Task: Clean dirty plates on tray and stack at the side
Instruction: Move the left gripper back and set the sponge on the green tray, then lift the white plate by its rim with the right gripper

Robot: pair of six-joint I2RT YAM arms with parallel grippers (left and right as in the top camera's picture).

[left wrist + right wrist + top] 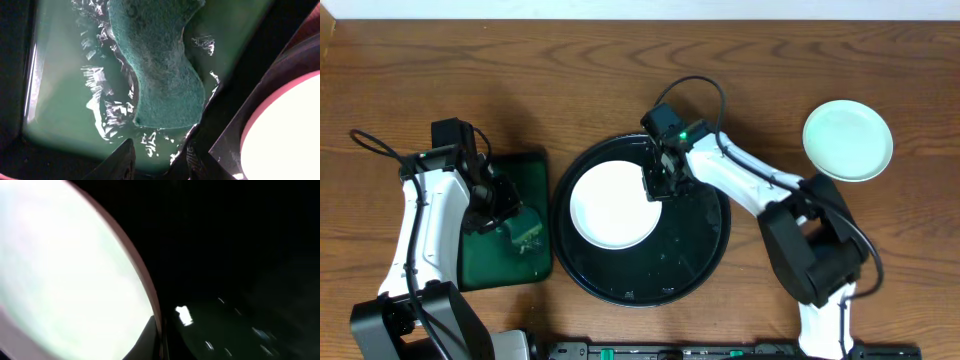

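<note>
A white plate (613,205) lies on the left part of the round black tray (700,250). My right gripper (658,182) is at the plate's right rim. In the right wrist view its jaws (159,339) are shut on the rim of the plate (65,270), with the tray (240,255) dark beyond. Another white plate (848,140) lies on the table at the far right; I cannot tell whether more lie under it. My left gripper (515,222) is over the green tray, and its jaws (162,162) are open and empty just short of a green sponge (165,65).
The small green rectangular tray (485,260) stands left of the black tray, wet and shiny in the left wrist view (65,100). The sponge (529,238) lies at its right side. The plate's edge (285,135) shows at the right in the left wrist view.
</note>
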